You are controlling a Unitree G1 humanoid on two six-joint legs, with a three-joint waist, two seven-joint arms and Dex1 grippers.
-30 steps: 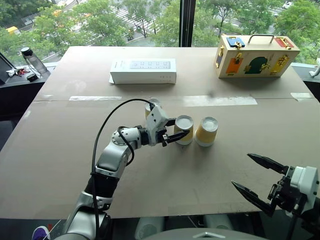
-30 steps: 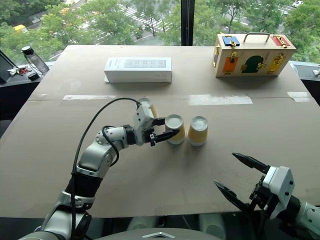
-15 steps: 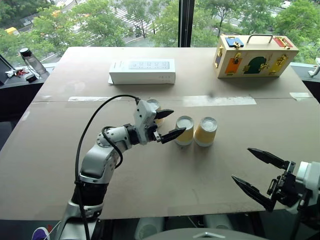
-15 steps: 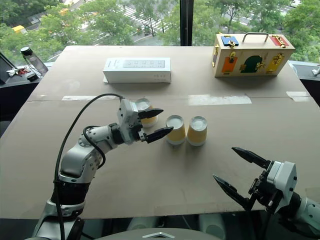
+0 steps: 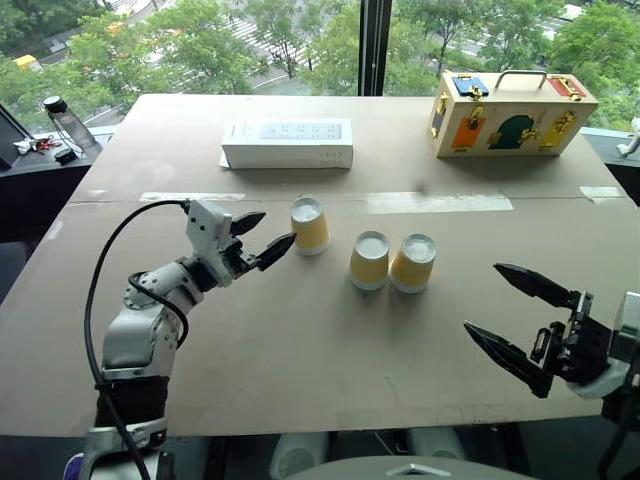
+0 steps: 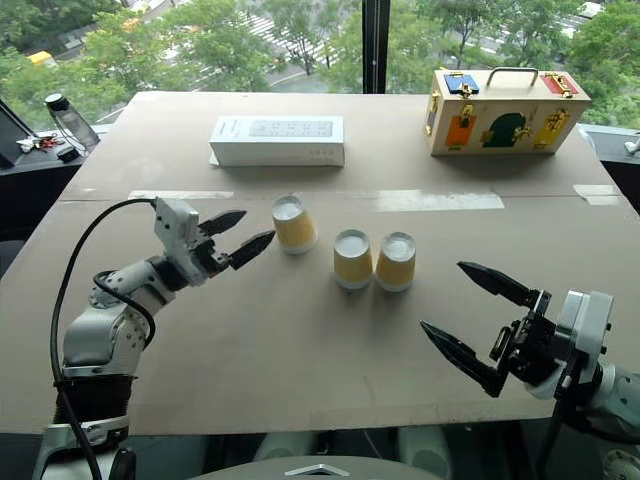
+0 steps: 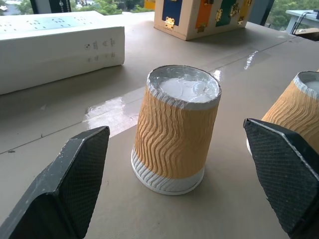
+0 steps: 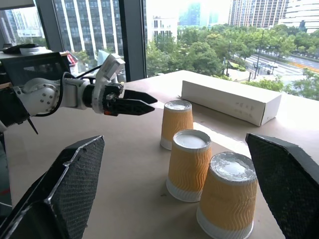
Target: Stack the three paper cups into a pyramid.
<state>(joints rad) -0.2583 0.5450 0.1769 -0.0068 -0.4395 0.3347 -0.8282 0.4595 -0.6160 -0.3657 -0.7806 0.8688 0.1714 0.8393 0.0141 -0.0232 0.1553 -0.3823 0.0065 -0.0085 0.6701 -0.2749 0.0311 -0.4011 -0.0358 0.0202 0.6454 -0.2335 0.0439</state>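
Three paper cups stand upside down on the brown table (image 5: 300, 340). Two touch side by side at mid-table, the middle cup (image 5: 369, 260) and the right cup (image 5: 412, 263). The third cup (image 5: 310, 225) stands alone a little to their left and farther back. My left gripper (image 5: 279, 226) is open, level and empty, just left of the lone cup (image 7: 177, 129) and apart from it. Over the near right edge of the table my right gripper (image 5: 482, 297) hovers wide open, empty, short of the pair (image 8: 188, 164).
A long white box (image 5: 287, 143) lies at the back centre. A wooden box with a handle (image 5: 513, 110) stands at the back right. A bottle (image 5: 68, 122) stands on the side ledge to the left. Pale tape strips (image 5: 440, 201) cross the table.
My left gripper opened, let go of the middle cup and drew back left past the lone cup. My right gripper rose slightly, still open.
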